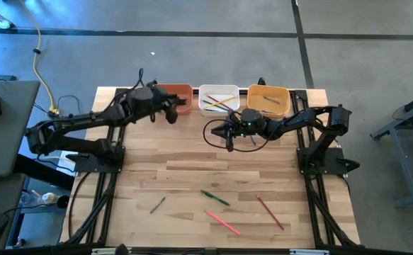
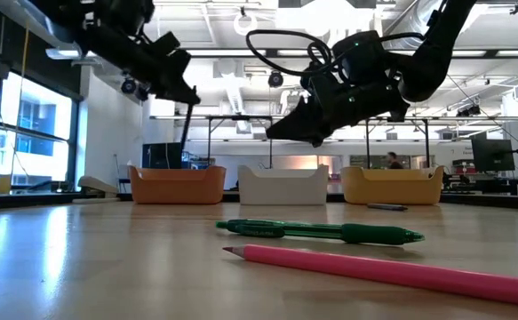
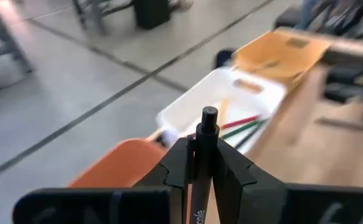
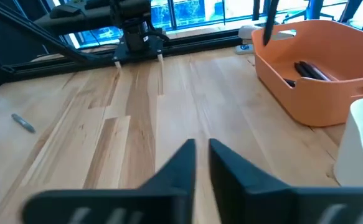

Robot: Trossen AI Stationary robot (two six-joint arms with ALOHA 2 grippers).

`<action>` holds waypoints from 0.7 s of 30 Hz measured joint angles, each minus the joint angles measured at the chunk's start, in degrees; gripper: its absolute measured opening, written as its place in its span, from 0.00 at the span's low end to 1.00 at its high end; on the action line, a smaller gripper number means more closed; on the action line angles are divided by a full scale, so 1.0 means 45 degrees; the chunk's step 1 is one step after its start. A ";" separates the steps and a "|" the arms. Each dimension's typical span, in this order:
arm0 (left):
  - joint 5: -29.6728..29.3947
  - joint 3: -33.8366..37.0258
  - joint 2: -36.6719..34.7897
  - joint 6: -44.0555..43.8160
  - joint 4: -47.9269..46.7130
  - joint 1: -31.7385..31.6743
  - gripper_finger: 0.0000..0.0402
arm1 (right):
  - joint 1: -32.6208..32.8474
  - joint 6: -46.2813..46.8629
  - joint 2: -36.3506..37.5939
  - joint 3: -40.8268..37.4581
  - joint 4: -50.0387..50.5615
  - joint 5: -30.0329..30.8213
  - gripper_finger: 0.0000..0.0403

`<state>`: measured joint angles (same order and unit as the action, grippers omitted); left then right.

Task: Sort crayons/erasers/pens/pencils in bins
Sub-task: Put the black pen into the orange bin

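Nearest: pink pencil [image 2: 401,271], green pen [image 2: 330,233], well short of terracotta bin [image 1: 176,94]. Directly over that bin: left gripper [image 3: 205,163] clamped on upright black pen [image 3: 205,140] (axis vertical). Right gripper [image 4: 201,152] farther off, empty, nearly closed.

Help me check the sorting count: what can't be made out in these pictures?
- Terracotta-orange bin contents: in the high view the left arm covers much of it; the right wrist view shows only a few dark sticks.
- Grey stick: right wrist view, too small to name.
- Black pen in the left gripper: left wrist view, the jaws hide its lower part.
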<state>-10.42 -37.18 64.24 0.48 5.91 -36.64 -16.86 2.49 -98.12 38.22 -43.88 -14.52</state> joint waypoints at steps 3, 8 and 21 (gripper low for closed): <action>-0.0532 -0.0679 0.0367 0.0940 -0.1158 -0.0463 0.07 | 0.0003 -0.0234 0.0009 0.0000 0.0054 0.0000 0.02; -0.1062 -0.1251 0.1352 0.2367 -0.1359 -0.1240 0.07 | 0.0015 -0.0231 0.0009 -0.0005 0.0083 0.0000 0.04; -0.1465 -0.3043 0.5087 0.5119 -0.1856 -0.2295 0.07 | 0.0019 -0.0328 0.0014 -0.0010 0.0277 0.0005 0.00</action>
<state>-17.02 -50.87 87.13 23.52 -2.45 -46.97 -16.78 1.02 -98.06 38.17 -42.63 -14.50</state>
